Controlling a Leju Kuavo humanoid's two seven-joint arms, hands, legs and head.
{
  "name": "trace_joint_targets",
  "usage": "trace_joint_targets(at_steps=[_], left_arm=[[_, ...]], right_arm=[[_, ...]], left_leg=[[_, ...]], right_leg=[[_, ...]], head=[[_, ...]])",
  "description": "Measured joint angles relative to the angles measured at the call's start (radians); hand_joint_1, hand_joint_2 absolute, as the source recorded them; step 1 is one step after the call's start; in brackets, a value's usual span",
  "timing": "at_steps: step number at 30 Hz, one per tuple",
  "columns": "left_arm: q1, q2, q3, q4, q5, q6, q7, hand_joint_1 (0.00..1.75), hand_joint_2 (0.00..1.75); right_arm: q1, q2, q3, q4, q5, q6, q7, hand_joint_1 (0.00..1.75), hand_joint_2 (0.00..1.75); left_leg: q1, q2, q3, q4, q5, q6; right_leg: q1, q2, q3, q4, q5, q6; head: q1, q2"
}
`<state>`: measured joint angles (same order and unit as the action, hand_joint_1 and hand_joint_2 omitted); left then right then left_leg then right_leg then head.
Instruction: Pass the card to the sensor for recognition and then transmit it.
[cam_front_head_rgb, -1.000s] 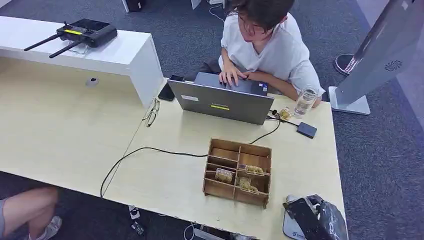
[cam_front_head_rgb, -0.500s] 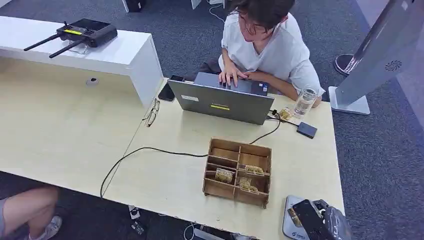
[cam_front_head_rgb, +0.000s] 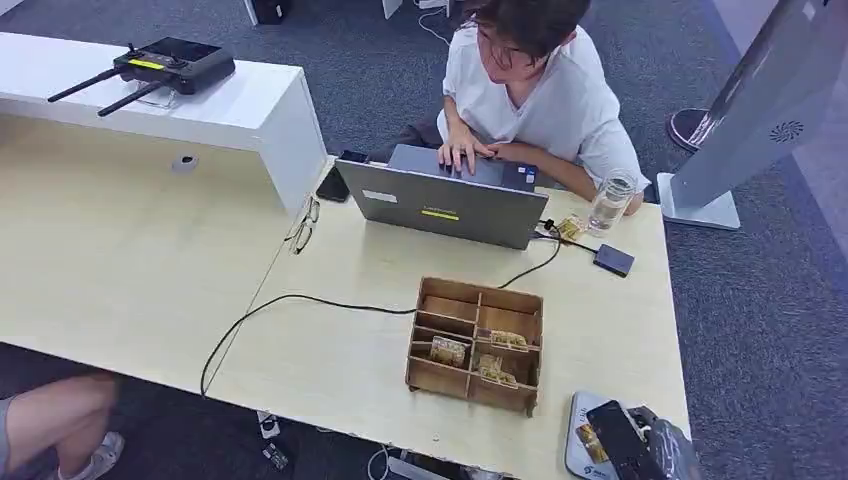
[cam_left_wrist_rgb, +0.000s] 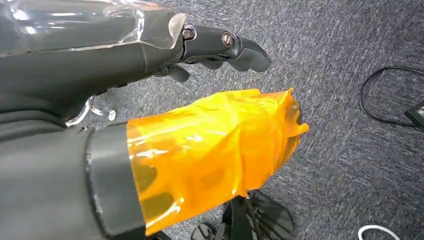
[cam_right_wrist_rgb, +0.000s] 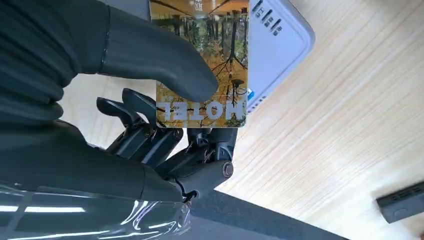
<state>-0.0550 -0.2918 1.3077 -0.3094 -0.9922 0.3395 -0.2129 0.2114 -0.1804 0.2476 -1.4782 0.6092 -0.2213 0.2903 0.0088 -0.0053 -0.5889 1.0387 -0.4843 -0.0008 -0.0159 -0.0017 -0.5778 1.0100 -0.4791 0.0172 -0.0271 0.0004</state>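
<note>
My right hand (cam_front_head_rgb: 652, 450) is at the table's near right corner and pinches a hotel card (cam_front_head_rgb: 590, 441). The card lies low over the grey-white sensor pad (cam_front_head_rgb: 579, 408). In the right wrist view the thumb (cam_right_wrist_rgb: 150, 62) presses on the card (cam_right_wrist_rgb: 212, 45), printed with autumn trees and the word HOTEL, with the dark fingers (cam_right_wrist_rgb: 150, 135) under it. The card's far end overlaps the sensor (cam_right_wrist_rgb: 277, 47). My left hand (cam_left_wrist_rgb: 75, 75) hangs over grey carpet, holding nothing, its orange-wrapped thumb (cam_left_wrist_rgb: 210, 145) apart from the fingers (cam_left_wrist_rgb: 225, 47).
A wooden divided box (cam_front_head_rgb: 475, 345) with more cards stands left of the sensor. A cable (cam_front_head_rgb: 300, 300) crosses the table to it. Behind are a laptop (cam_front_head_rgb: 445, 205) with a person (cam_front_head_rgb: 540, 90) typing, a glass (cam_front_head_rgb: 610, 205), a small black box (cam_front_head_rgb: 613, 260) and glasses (cam_front_head_rgb: 303, 228).
My right hand has drawn back toward the table's near edge and lowered. The card's printed face now shows over the sensor pad. Nothing else has moved.
</note>
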Motion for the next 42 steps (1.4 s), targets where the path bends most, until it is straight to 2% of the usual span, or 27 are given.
trace_joint_targets(at_steps=[32, 42], left_arm=[[0.0, 0.0, 0.0, 0.0, 0.002, 0.002, 0.0, 0.0, 0.0], [0.0, 0.0, 0.002, 0.0, 0.013, 0.0, 0.0, 0.0, 0.0]], right_arm=[[-0.007, 0.014, 0.0, 0.03, 0.009, -0.002, -0.009, 1.75, 1.75], [-0.006, 0.014, 0.0, -0.007, 0.011, -0.002, -0.012, 1.75, 1.75]], left_leg=[[0.0, 0.0, 0.001, 0.0, 0.0, 0.0], [0.0, 0.0, 0.001, 0.0, 0.0, 0.0]], right_leg=[[0.0, 0.0, 0.001, 0.0, 0.0, 0.0], [0.0, 0.0, 0.002, 0.0, 0.0, 0.0]], head=[[0.0, 0.0], [0.0, 0.0]])
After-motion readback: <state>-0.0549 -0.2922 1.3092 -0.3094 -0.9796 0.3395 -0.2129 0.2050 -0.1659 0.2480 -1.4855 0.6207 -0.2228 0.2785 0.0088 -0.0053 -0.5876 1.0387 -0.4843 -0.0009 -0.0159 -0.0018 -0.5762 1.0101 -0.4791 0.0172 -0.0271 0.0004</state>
